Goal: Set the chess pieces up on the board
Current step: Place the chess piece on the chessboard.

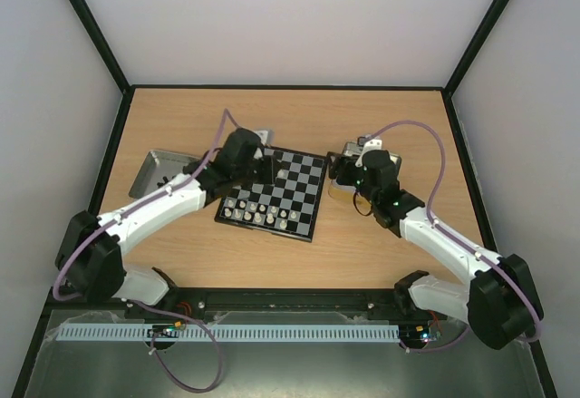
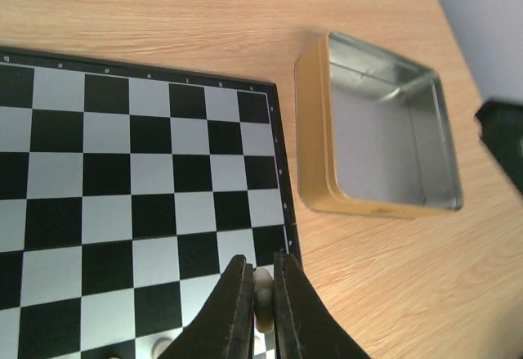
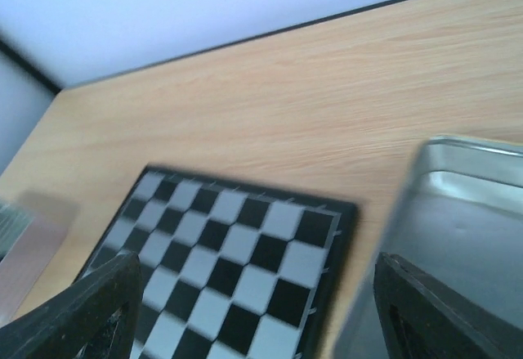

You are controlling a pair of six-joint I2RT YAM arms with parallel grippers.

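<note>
Pinching a cream chess piece (image 2: 263, 293) in the left gripper (image 2: 260, 306), jaws nearly together, hovered over the middle of the board. Held the right gripper (image 3: 257, 265) spread wide above the gold-sided tin, just beside the board. Showed other cream pieces (image 1: 258, 212) standing on the near rows.

Checkered board (image 1: 304, 176) flat — cream chess pieces (image 1: 256, 218) crowd near rows.
</note>
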